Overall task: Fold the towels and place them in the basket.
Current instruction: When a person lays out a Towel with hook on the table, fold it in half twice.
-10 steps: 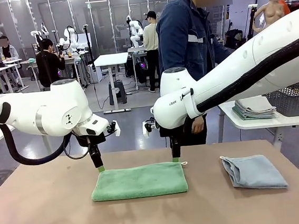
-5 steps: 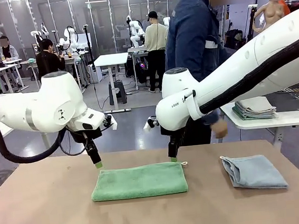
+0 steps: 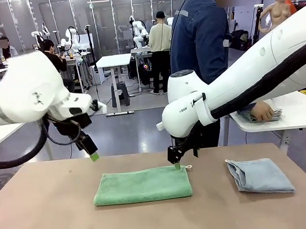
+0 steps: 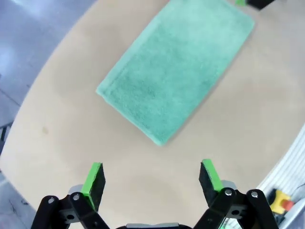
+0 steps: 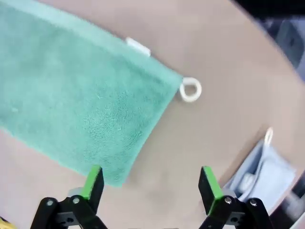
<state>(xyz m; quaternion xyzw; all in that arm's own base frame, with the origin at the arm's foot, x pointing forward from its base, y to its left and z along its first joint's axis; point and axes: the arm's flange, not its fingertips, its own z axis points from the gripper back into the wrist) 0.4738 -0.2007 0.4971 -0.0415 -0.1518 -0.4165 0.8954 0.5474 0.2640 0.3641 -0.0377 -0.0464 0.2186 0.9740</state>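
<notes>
A light green towel (image 3: 142, 185) lies folded into a long flat rectangle in the middle of the table, also seen as the green towel (image 4: 178, 64) and the green towel (image 5: 81, 95) with a white loop at its corner. A pale blue-grey towel (image 3: 260, 175) lies folded at the right, its edge showing as the blue-grey towel (image 5: 264, 174). My left gripper (image 3: 94, 156) hangs open above the table, up and left of the green towel; its fingers (image 4: 94, 181) hold nothing. My right gripper (image 3: 176, 166) is open just above the green towel's far right corner. The basket is out of view.
A person in a dark blue jacket stands at the far side with a hand (image 3: 262, 111) on a stack of folded cloths on a white side table (image 3: 296, 112) to the right. The brown table (image 3: 55, 221) has bare room left and front.
The left gripper has risen off the green towel's far left corner. The left arm swung up and to the left; the right shifted slightly. The person turned and reached to the side table.
</notes>
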